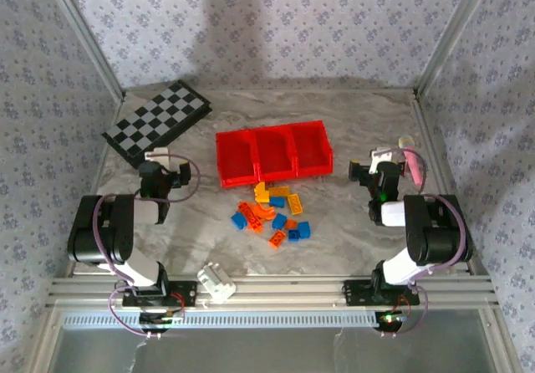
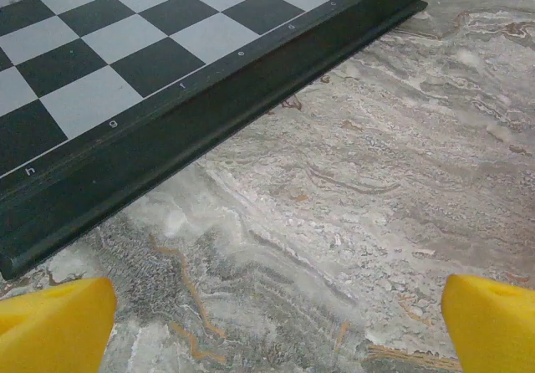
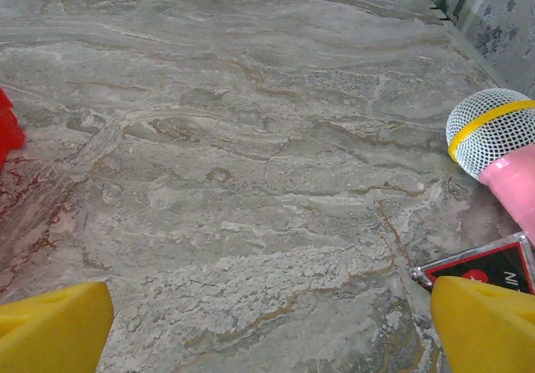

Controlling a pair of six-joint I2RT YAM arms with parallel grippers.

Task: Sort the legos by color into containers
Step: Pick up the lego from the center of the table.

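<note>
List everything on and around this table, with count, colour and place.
legos: about a dozen; blue, orange, yellow; loose heap just in front of the tray
tray: one; red, three open compartments; mid-table
checkered board: one; black and white; far left
white block: one; white; near edge, between the arm bases
microphone: one; pink, white mesh head, yellow band; far right
packet: one; black and red, partly seen; beside the microphone
table: one; grey marbled
left tool: one; yellow-tipped, open; over bare table by the board
right tool: one; yellow-tipped, open; over bare table near the microphone
</note>
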